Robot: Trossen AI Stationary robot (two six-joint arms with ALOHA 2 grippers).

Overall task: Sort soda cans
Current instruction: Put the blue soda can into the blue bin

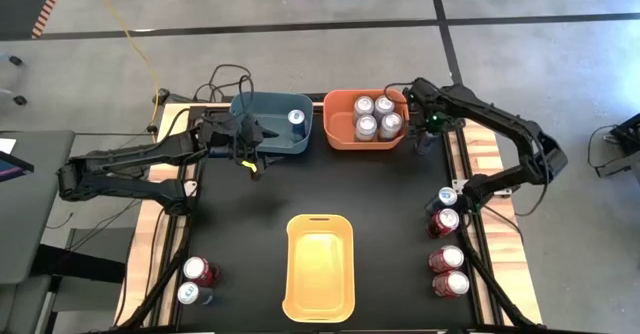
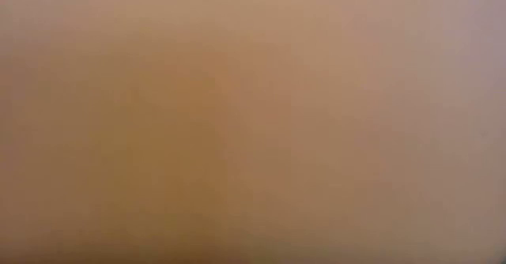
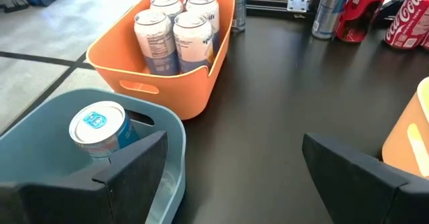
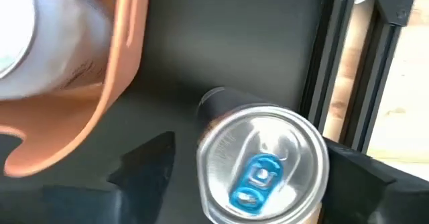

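Where visible, silver-topped can (image 4: 263, 160), blue tab.

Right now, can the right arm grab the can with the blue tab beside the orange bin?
Probably yes. The right gripper has its open fingers on either side of the can, just outside the orange bin, and nothing sits between them.

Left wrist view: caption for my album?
Open left hand beside a blue bin holding one can, orange bin beyond.
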